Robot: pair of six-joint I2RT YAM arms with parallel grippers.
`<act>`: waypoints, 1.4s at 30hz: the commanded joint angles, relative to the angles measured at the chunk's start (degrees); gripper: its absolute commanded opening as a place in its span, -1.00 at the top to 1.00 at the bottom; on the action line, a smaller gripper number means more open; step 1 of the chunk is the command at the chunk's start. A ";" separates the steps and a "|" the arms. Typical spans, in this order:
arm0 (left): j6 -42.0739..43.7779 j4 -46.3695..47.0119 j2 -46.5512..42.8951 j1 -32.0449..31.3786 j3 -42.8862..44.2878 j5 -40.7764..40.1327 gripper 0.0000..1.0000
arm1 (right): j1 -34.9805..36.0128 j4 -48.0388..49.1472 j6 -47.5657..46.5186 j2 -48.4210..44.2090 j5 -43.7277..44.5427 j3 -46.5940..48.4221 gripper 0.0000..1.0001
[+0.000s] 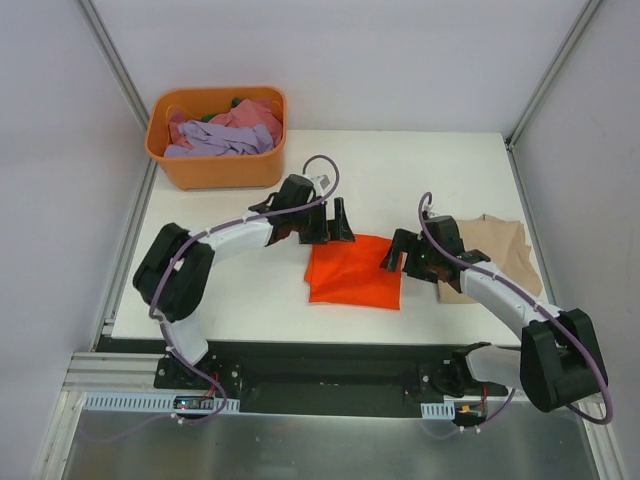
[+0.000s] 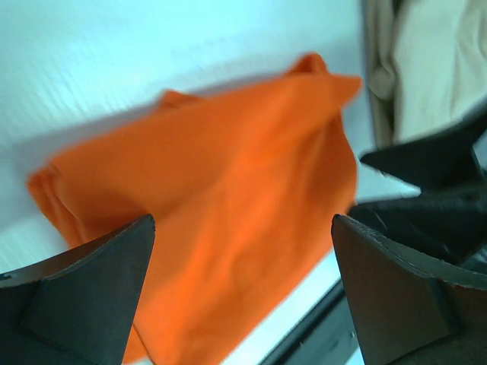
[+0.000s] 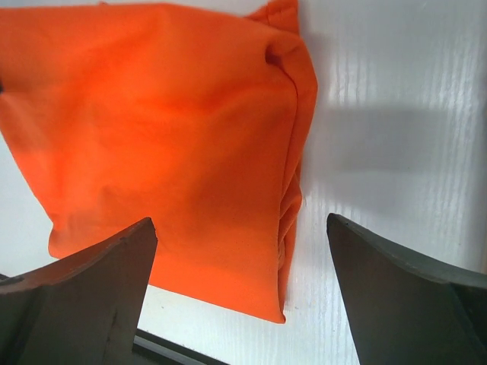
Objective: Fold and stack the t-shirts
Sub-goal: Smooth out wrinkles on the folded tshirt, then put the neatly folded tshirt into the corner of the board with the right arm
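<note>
White table (image 1: 220, 300) fills the middle of the top view, with walls close on both sides. I see the folded orange t-shirt (image 1: 355, 272) at centre and the beige t-shirt (image 1: 500, 250) just right of it, probably the base of the stack. The basket (image 1: 215, 170) of unfolded shirts sits upper left. The left gripper (image 1: 333, 228) hovers at the orange shirt's upper edge, the right gripper (image 1: 397, 255) at its right edge.

From the left wrist, the fingers (image 2: 84, 296) stand wide apart and hold nothing.

From the right wrist, the fingers (image 3: 84, 296) are also spread and empty, and bare table lies right of the fold.
</note>
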 commanded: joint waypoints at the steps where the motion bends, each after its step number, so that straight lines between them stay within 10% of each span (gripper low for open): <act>1: 2.00 -0.63 8.44 1.86 5.45 4.28 -0.98 | 0.01 2.58 3.23 1.71 -2.25 -1.00 -0.93; 13: -4.68 0.33 9.97 3.80 -2.44 1.56 -0.98 | 3.17 4.61 5.08 10.07 -4.19 -1.53 -0.75; 34: -1.42 -4.22 -26.76 1.69 -17.55 -7.66 -0.98 | 23.55 -13.75 8.77 26.05 24.28 13.57 -0.18; 42: -3.98 -10.74 -43.90 1.78 -28.98 -16.63 -0.98 | 26.99 -17.09 3.94 29.93 30.69 18.76 0.93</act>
